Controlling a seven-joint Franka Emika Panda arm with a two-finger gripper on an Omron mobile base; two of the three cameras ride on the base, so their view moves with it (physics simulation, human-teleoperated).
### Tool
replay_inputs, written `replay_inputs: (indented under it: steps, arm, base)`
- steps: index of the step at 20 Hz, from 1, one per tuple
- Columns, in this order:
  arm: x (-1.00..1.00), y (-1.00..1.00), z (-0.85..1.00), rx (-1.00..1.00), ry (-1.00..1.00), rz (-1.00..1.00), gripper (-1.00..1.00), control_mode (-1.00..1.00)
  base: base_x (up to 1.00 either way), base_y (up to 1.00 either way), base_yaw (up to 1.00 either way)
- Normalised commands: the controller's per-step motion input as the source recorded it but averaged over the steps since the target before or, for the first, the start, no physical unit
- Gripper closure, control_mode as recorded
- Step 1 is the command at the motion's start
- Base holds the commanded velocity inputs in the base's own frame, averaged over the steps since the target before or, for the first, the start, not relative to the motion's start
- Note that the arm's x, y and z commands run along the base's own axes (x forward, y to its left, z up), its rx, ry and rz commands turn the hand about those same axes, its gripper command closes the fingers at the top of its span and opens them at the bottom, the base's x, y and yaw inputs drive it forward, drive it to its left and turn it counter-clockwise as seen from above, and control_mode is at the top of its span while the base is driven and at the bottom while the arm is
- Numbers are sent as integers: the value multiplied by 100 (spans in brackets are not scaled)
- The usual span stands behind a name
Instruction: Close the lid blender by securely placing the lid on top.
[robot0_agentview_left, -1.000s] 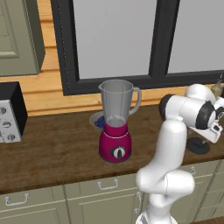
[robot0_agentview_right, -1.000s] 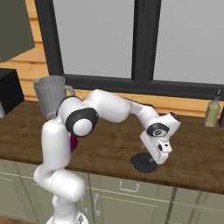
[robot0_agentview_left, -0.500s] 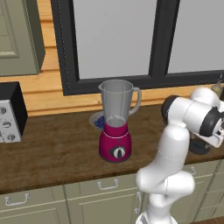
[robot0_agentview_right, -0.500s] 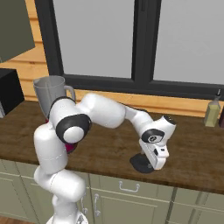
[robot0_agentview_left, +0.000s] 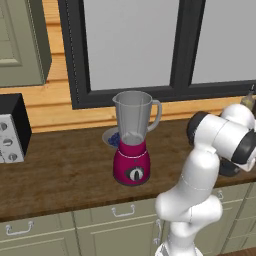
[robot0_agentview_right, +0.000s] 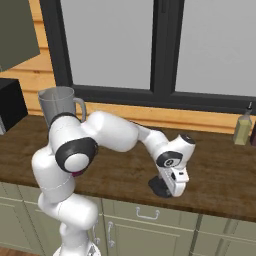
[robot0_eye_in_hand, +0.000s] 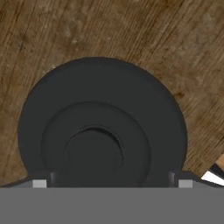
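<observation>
The blender (robot0_agentview_left: 132, 145) stands mid-counter, its magenta base under an uncovered clear grey jar; the jar's rim and handle (robot0_agentview_right: 60, 100) also peek out behind my arm. The black round lid (robot0_agentview_right: 158, 186) lies flat on the wooden counter near the front edge, far to the blender's right. My gripper (robot0_agentview_right: 175, 189) hangs straight down, right over it. In the hand view the lid (robot0_eye_in_hand: 103, 127) looms very close, its raised knob just above my gripper (robot0_eye_in_hand: 111, 183). The fingertips (robot0_eye_in_hand: 39, 183) stand wide apart on either side of the knob, open, holding nothing.
A black-and-grey boxy appliance (robot0_agentview_left: 10, 130) stands at the counter's left end. A bluish plate (robot0_agentview_left: 111, 137) lies behind the blender. A bottle (robot0_agentview_right: 242, 127) stands by the window at far right. The counter's front edge runs just below the lid.
My hand has come down towards the lid, and the forearm has swung lower over the counter. The lid and blender have not moved.
</observation>
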Motion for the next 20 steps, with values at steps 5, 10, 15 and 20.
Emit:
replay_inputs:
  steps: [5, 10, 15, 20]
  arm:
    - [54, -1, -5, -1, 0, 0, -100, -100]
    - [19, 0, -37, -3, 0, 0, -100, -100]
    - [-6, 17, -94, -1, -4, 0, -100, -100]
    - [0, 45, -100, -1, -5, 0, 100, -100]
  base:
    - [0, 0, 0]
    - [0, 0, 0]
    - [0, 0, 0]
    - [0, 0, 0]
